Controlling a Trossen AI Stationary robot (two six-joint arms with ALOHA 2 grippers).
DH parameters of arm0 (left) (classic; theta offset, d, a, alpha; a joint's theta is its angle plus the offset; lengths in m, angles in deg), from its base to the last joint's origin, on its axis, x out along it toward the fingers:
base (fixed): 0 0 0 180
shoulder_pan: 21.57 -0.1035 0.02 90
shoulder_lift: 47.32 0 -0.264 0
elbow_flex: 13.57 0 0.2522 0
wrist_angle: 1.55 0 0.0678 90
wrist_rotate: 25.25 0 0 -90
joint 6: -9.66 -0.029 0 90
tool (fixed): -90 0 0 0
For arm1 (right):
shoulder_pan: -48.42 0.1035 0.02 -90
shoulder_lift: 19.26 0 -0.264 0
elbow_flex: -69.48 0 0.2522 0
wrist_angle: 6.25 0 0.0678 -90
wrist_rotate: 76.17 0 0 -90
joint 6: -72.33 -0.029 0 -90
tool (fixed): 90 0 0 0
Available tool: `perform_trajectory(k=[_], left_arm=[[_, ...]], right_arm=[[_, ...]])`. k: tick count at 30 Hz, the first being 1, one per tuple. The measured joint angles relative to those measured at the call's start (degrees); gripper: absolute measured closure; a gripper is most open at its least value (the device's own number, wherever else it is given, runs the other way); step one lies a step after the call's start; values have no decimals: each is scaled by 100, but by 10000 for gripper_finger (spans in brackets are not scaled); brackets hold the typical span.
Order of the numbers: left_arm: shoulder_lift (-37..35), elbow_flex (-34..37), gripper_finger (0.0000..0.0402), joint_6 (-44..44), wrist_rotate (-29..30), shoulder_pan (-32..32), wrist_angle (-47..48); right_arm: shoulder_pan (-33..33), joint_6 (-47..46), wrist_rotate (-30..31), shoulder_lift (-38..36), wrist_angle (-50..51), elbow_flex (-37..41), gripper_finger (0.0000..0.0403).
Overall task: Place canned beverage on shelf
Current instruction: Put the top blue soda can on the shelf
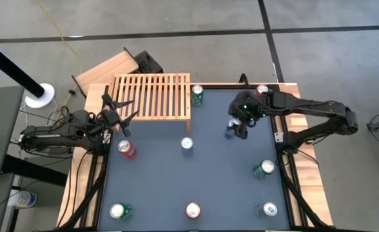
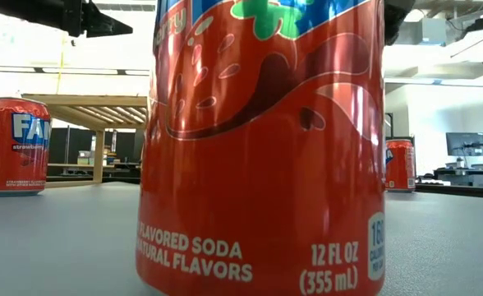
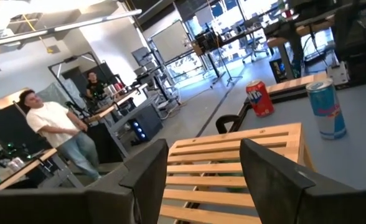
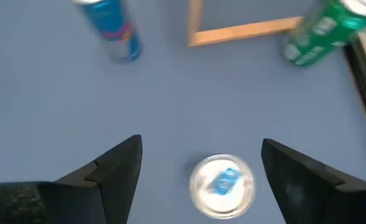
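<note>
Slatted pale wood marks the shelf (image 1: 152,96), which stands bare at the far edge of the blue-grey table (image 1: 189,187), a green can (image 1: 197,95) upright just beside its right end. The right gripper (image 1: 240,129) hangs to the right of the shelf with its jaws spread wide above a blue can (image 4: 222,186), whose silver top sits between the dark fingers (image 4: 117,163) without touching either. The left gripper (image 1: 122,116) hovers at the shelf's left end, jaws parted and holding nothing, its fingers (image 3: 147,173) framing the slats. A red can (image 1: 127,149) stands on the table just in front of the shelf's left corner, and a slim blue can (image 1: 187,144) stands near its right corner
</note>
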Motion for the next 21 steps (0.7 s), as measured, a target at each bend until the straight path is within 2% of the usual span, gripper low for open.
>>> perform_trajectory(k=[7,17,21], left_arm=[[1,0,209,87,-246,0,224],[1,0,209,116,-327,3,340],[1,0,209,114,-327,2,340]], right_arm=[[161,45,-6,0,44,227,85],[-173,101,20,-48,-529,1020,85],[-337,60,27,-50,-590,1040,85]])
